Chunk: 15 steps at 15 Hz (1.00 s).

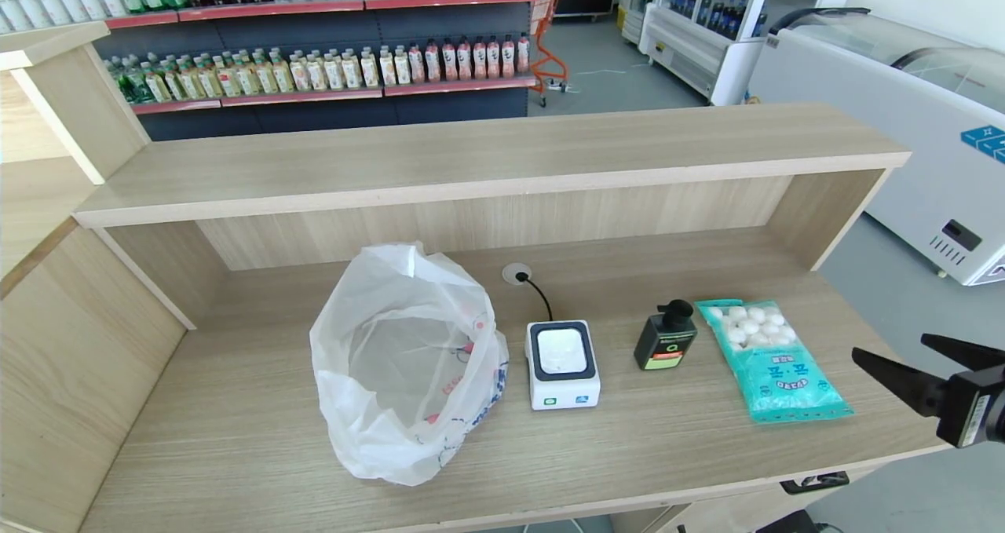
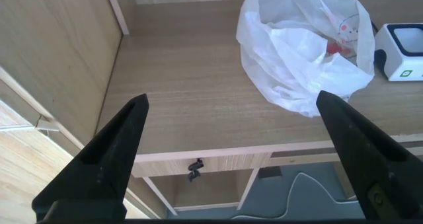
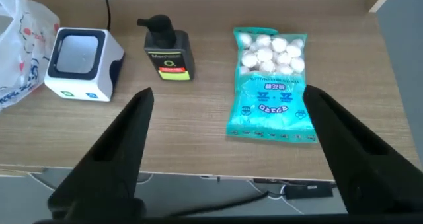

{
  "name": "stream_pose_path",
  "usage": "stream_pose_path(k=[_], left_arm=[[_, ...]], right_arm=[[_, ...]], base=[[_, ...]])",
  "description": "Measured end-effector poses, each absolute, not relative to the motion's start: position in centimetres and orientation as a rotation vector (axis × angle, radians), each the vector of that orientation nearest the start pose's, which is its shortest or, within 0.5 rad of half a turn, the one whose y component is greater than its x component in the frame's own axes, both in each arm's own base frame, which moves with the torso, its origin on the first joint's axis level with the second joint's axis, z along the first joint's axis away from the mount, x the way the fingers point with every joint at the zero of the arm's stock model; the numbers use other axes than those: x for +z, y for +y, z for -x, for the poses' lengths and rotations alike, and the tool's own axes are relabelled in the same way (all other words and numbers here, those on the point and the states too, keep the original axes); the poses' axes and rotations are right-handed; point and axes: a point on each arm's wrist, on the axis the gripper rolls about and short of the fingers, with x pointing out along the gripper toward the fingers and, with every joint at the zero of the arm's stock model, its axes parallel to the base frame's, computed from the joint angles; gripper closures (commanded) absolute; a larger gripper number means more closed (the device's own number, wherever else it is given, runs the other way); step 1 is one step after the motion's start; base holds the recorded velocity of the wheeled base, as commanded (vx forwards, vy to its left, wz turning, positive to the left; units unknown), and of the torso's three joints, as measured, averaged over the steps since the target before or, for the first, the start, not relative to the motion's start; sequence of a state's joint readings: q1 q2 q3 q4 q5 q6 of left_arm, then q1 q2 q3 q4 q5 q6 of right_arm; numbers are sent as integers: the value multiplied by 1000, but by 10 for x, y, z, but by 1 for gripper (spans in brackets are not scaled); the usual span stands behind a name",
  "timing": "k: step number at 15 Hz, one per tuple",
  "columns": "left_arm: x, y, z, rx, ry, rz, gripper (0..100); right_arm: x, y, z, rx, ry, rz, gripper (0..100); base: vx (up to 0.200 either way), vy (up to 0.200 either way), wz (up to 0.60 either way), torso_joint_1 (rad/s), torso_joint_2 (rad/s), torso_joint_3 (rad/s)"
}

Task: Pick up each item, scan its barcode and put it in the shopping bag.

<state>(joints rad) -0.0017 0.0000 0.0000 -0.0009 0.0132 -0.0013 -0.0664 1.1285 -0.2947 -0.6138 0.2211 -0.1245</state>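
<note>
On the counter four things are set in a row. From the robot's left to its right these are the shopping bag, the scanner, a dark pump bottle and a teal packet of white balls. The white bag stands with its mouth open just beside the scanner. The bottle is standing upright and the packet is lying flat, near each other but apart.

In the head view a black cable is seen running from the scanner to a round hole at the back of the counter. The right end effector is held off the counter's right end, near the packet, and it is released: its fingers are spread and nothing is gripped.

In the right wrist view the green and red label of the bottle is shown more plainly. The bottle and the packet are seen beyond the spread fingers, which touch neither of them.

In the left wrist view the left end effector is also released, with the fingers wide apart and nothing between them. It is held before the counter's front edge, with the bag farther off. Red marks are seen on the bag; whether they are print or something inside cannot be told. A small dark fitting is seen under the front edge.
</note>
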Motion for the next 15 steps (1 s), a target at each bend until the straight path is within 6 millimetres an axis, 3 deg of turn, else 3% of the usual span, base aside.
stream_pose_path(k=[10, 15], left_arm=[[76, 0, 23, 11, -1, 1, 0], [76, 0, 23, 11, 0, 1, 0]], right_arm=[[113, -29, -204, 267, 259, 118, 0], [91, -29, -234, 353, 244, 121, 0]], base=[[0, 0, 0, 0, 0, 0], [0, 0, 0, 0, 0, 0]])
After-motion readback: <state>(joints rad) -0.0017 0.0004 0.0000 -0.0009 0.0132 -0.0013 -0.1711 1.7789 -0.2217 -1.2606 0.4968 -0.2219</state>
